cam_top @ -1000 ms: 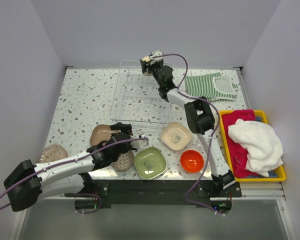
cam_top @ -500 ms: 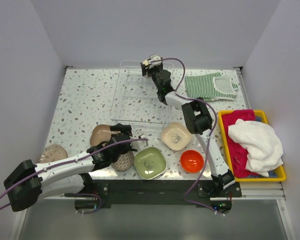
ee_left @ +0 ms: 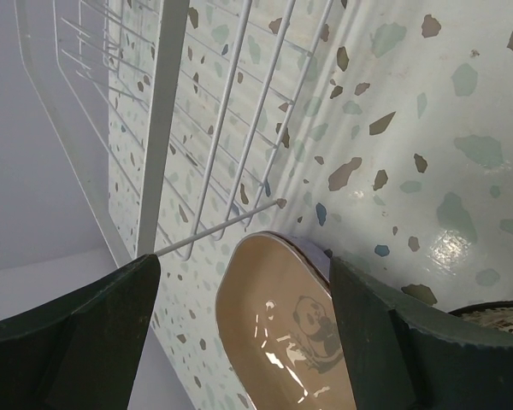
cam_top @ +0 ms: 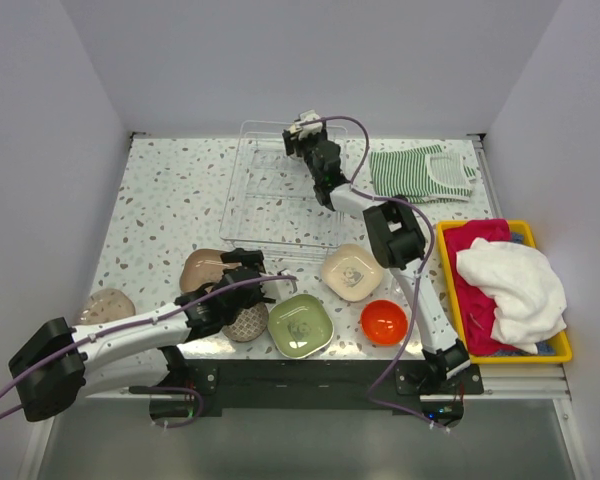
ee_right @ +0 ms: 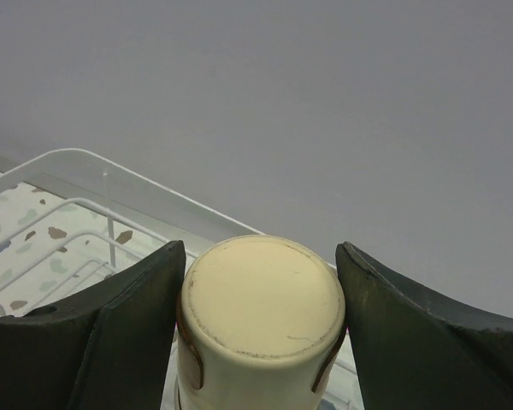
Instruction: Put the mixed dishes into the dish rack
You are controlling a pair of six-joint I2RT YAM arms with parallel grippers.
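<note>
Our left gripper (cam_top: 246, 268) hangs spread & empty by the brown plate (cam_top: 200, 268), near edge, we reckon lining up a pick; dish rack (cam_top: 270, 205) at far edge; right gripper (cam_top: 302, 127) clamps a cream cup (ee_right: 261, 316) over its far rim, prob to stow it

"How are your arms set?"

"My right arm (cam_top: 400, 235) is stretched far out with its elbow raised. My right gripper (cam_top: 302, 128) has both fingers (ee_right: 128, 333) clamped on a cream cup (ee_right: 261, 316). My left arm (cam_top: 130, 338) lies low, and my left gripper (cam_top: 248, 262) has its jaws spread wide."
</note>
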